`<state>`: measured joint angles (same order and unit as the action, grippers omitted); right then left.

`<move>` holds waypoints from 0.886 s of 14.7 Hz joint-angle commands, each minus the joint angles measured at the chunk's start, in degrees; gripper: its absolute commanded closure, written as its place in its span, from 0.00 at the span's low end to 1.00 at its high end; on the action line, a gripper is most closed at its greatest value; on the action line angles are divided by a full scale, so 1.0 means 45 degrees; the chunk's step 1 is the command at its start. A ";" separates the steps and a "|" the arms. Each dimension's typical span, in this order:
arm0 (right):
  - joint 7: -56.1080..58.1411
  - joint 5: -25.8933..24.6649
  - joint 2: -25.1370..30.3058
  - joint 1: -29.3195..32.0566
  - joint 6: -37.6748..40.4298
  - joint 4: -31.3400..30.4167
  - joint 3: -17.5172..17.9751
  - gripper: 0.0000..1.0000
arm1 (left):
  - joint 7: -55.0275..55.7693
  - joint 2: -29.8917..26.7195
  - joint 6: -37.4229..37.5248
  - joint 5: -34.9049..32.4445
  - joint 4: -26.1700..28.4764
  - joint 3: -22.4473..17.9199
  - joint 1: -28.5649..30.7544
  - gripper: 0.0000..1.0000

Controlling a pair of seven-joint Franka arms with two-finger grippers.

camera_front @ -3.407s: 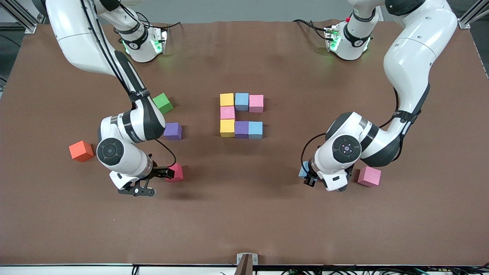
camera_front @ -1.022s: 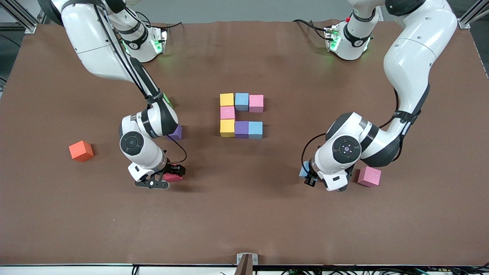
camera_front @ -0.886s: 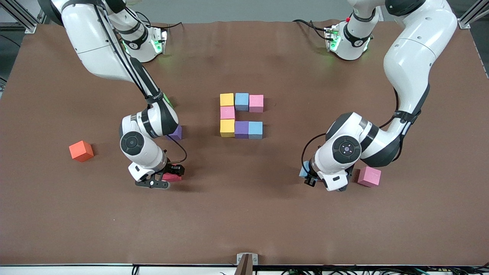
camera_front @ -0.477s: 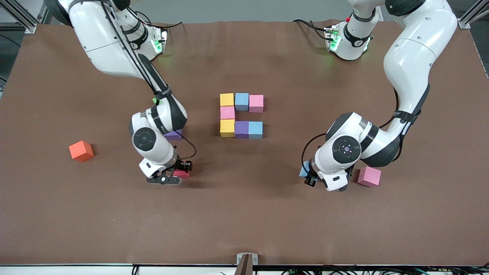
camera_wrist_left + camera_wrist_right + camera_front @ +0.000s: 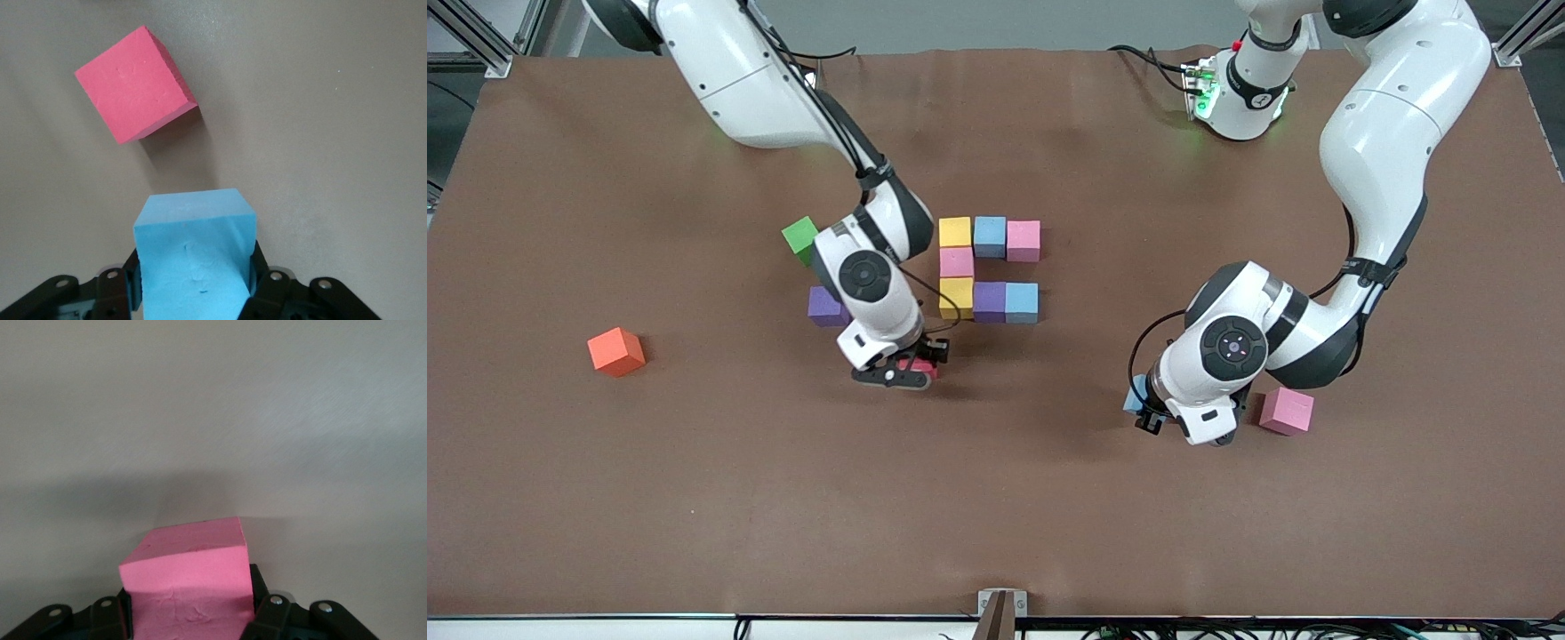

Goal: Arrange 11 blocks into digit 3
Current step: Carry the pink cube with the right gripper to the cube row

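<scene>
Blocks forming the partial digit 3 (image 5: 987,268) sit mid-table: a farther row of yellow (image 5: 954,232), light blue (image 5: 989,236) and pink (image 5: 1024,240), a pink joiner (image 5: 956,262) under the yellow one, then a nearer row of yellow (image 5: 956,297), purple (image 5: 989,300) and light blue (image 5: 1022,302), all touching. The right tool (image 5: 914,366) is clamped on a red-pink block (image 5: 190,587), held over the table just nearer the camera than the nearer yellow cube. The left tool (image 5: 1149,411) grips a light blue block (image 5: 195,257) low over the table toward the left arm's end, with a loose pink block (image 5: 1286,410) near it. A loose purple block (image 5: 825,305) lies beside the right arm's wrist, a green cube (image 5: 800,236) a little farther from the camera. An orange cube (image 5: 615,351) sits well apart, toward the right arm's end of the table (image 5: 996,498).
</scene>
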<state>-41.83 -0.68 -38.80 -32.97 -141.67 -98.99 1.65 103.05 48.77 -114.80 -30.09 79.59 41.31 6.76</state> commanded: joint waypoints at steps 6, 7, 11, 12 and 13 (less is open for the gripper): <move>-0.1055 0.0093 0.0204 -0.0544 -0.0139 -0.0248 -0.0055 1.00 | -0.0009 -0.0174 0.0159 0.0007 0.0028 -0.0021 -0.0019 0.69; -0.1055 0.0093 0.0204 -0.0602 -0.0119 -0.0268 -0.0055 1.00 | -0.0009 -0.0174 0.0159 0.0007 0.0028 -0.0021 -0.0019 0.69; -0.1385 0.0093 0.0224 -0.0837 0.0018 -0.0326 -0.0055 1.00 | -0.0009 -0.0174 0.0159 0.0007 0.0028 -0.0021 0.0001 0.69; -0.1406 0.0093 0.0224 -0.0876 0.0018 -0.0326 -0.0055 1.00 | -0.0009 -0.0174 0.0159 0.0007 0.0028 -0.0021 0.0001 0.69; -0.1407 0.0093 0.0224 -0.0915 0.0037 -0.0326 -0.0055 1.00 | -0.0009 -0.0174 0.0159 0.0007 0.0028 -0.0021 0.0001 0.69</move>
<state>-46.76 -0.68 -38.80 -36.09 -141.72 -98.99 1.66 103.05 48.77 -114.80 -30.09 79.59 41.31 6.77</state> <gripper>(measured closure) 0.383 0.401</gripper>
